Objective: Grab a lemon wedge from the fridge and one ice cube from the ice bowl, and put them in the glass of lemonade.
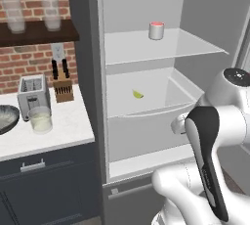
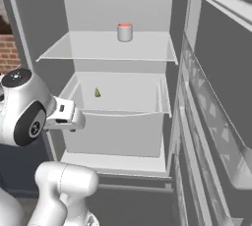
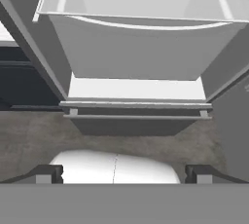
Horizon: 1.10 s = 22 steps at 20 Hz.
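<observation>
Hand view shows the end effector (image 3: 124,173) spread wide and empty, below the fridge (image 1: 93,97) shelf where the wedge (image 1: 138,94) lies, ready to reach.

Lemon wedge (image 2: 97,93) on lower shelf in open fridge (image 2: 118,9)

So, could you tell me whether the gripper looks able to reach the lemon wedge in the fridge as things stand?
Probably yes. The fridge stands open, the lemon wedge lies alone on the lower shelf, and the open gripper faces it from outside with nothing between.
</observation>
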### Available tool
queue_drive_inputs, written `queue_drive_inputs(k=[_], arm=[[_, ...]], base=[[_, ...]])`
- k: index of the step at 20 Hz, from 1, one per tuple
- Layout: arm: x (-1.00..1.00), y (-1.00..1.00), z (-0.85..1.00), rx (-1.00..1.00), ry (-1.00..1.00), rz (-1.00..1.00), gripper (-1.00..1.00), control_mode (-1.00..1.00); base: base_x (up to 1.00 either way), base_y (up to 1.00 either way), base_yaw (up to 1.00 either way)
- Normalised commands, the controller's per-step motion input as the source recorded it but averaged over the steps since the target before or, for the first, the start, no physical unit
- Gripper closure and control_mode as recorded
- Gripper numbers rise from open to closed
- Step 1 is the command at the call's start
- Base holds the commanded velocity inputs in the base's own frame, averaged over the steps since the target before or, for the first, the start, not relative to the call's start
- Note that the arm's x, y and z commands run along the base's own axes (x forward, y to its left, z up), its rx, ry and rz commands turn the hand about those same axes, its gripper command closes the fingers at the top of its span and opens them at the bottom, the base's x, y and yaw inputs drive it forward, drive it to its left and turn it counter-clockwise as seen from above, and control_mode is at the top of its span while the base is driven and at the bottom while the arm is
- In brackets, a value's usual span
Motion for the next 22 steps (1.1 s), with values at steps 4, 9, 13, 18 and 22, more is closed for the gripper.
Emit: queue_drive_inputs(k=[4,9,13,18,22], arm=[[0.00,0.00,0.00,0.00,0.00,0.00,-1.00,1.00],[0.00,0.00,0.00,0.00,0.00,0.00,-1.00,1.00],[0.00,0.00,0.00,0.00,0.00,0.00,-1.00,1.00],[0.05,0.00,-0.02,0.00,-0.05,0.00,-1.00,-1.00],[0.51,0.04,0.00,0.00,-0.05,0.00,-1.00,-1.00]], base=[[0.48,-0.22,0.20],[0.34,-0.34,0.15],[0.05,-0.04,0.03],[0.00,0.00,0.00],[0.00,0.00,0.00]])
